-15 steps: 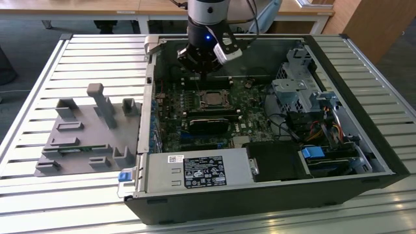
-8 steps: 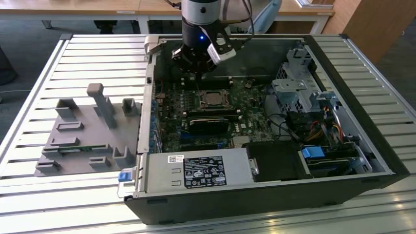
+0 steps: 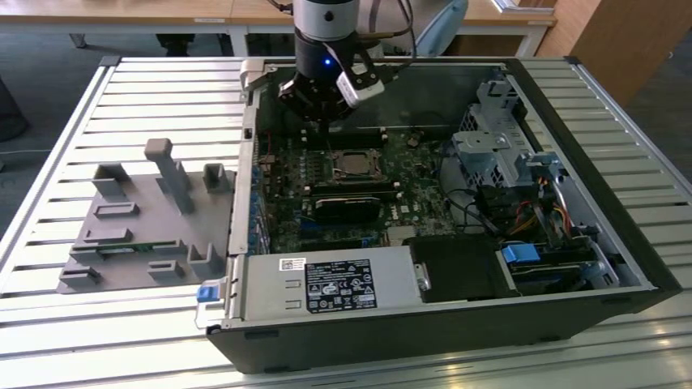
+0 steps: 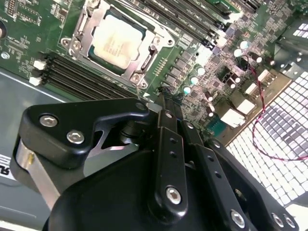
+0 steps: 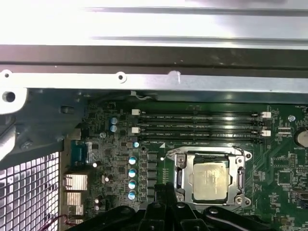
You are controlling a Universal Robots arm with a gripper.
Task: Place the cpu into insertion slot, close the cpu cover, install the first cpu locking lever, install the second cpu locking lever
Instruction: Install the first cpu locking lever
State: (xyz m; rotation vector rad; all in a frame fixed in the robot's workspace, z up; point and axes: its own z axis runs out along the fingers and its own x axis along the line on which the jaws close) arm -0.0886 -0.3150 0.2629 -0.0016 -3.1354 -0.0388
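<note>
Exterior view: open PC case (image 3: 621, 267) lies on the slatted surface (image 3: 162, 89). Arm w/ tool (image 3: 322, 121) hangs at upper centre of frame over the motherboard (image 3: 427, 203). The cpu (image 3: 352, 164) sits in the socket near frame centre, just below the tool. Grey fixture tray (image 3: 130, 235) is at the exterior view's left, well apart.

Second wrist view: cpu (image 4: 118, 41) is seated flat in the slot. The cpu cover (image 4: 85, 30) lies down around it, w/ its window framing the chip. Tool (image 4: 165, 96) is clenched, nothing btwn the fingers. Its tip is near a socket corner; contact not confirmable.

First wrist view: cpu (image 5: 209, 180) is in the slot w/ cover (image 5: 180, 175) down and memory slots (image 5: 202, 125) beside. Tool (image 5: 166, 192) is just beside the socket. A thin lever wire (image 5: 207, 151) runs along the socket edge; latched or not, cannot tell.

Status (est.): cpu placement and cover closing look done. Both lever steps are unverified.
</note>
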